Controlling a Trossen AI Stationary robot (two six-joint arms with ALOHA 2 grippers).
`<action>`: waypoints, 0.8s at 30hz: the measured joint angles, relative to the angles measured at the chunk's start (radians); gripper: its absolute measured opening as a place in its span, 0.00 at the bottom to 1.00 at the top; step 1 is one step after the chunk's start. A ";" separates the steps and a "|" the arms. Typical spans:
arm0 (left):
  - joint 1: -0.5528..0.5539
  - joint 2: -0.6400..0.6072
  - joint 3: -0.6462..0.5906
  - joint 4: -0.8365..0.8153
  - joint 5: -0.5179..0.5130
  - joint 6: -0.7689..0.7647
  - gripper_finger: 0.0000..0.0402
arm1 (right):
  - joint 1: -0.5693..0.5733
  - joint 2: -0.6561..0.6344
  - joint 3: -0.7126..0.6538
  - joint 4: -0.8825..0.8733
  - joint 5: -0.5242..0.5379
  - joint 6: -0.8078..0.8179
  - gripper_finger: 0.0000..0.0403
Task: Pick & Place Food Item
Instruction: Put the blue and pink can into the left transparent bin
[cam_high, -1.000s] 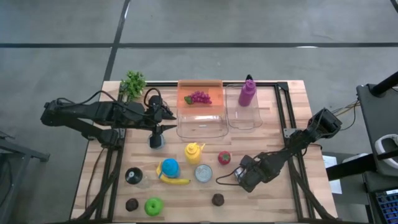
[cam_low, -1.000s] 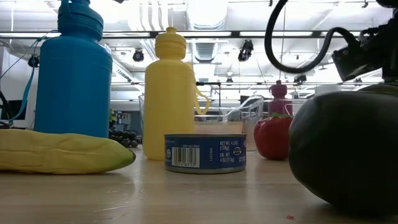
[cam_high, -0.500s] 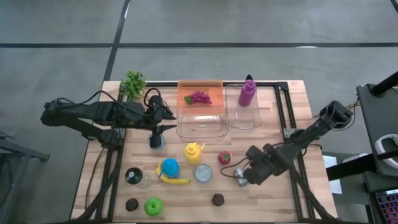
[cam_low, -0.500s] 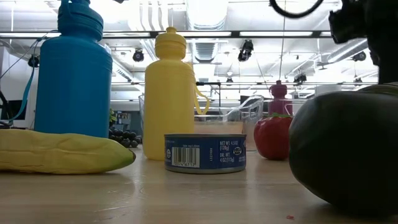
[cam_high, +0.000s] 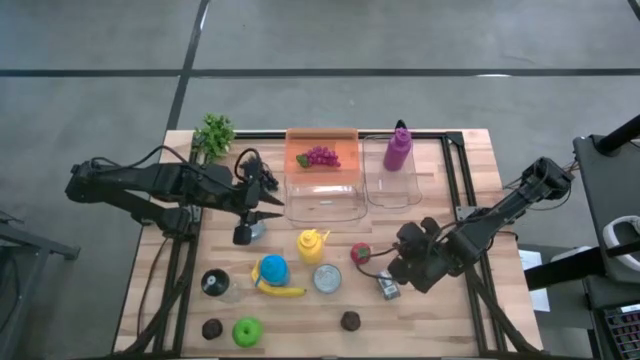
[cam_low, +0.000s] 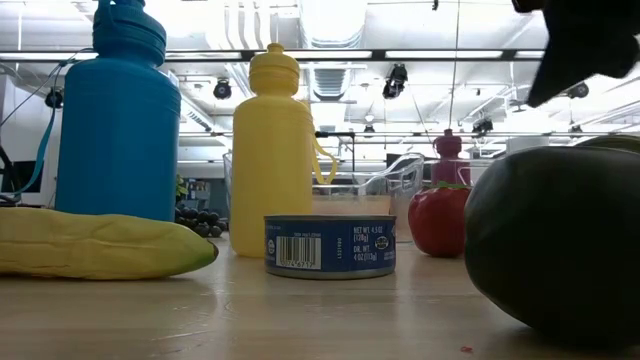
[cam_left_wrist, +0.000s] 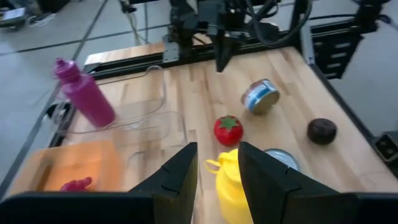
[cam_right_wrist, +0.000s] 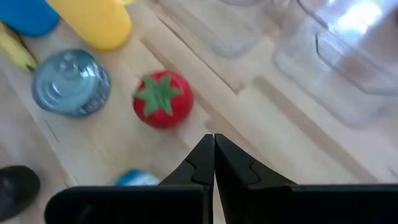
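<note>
Red and green-capped, the toy tomato (cam_high: 360, 253) sat on the wooden table (cam_high: 470, 300) between the yellow bottle (cam_high: 311, 245) and the right gripper (cam_high: 390, 268), whose fingers were clenched on nothing. The left gripper (cam_high: 272, 197) hovered partly parted, empty, beside the clear bin (cam_high: 322, 203).

Bright, even overhead light; ceiling strip lamps (cam_low: 330, 55) glaring in low view. Soft short shadows on worktop (cam_high: 440, 310). Right wrist view blurred; dark blob (cam_low: 560, 240) at 8 o'clock unfocused.
</note>
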 joint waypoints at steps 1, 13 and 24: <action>0.000 0.000 0.000 0.000 0.016 0.002 0.29 | 0.000 0.005 0.010 0.001 0.007 -0.009 0.02; -0.001 0.000 0.000 0.002 0.159 0.055 0.29 | 0.000 0.116 0.156 0.001 0.043 -0.084 0.02; -0.002 0.000 0.000 0.010 0.211 0.062 0.12 | 0.000 0.206 0.282 -0.005 0.042 -0.141 0.02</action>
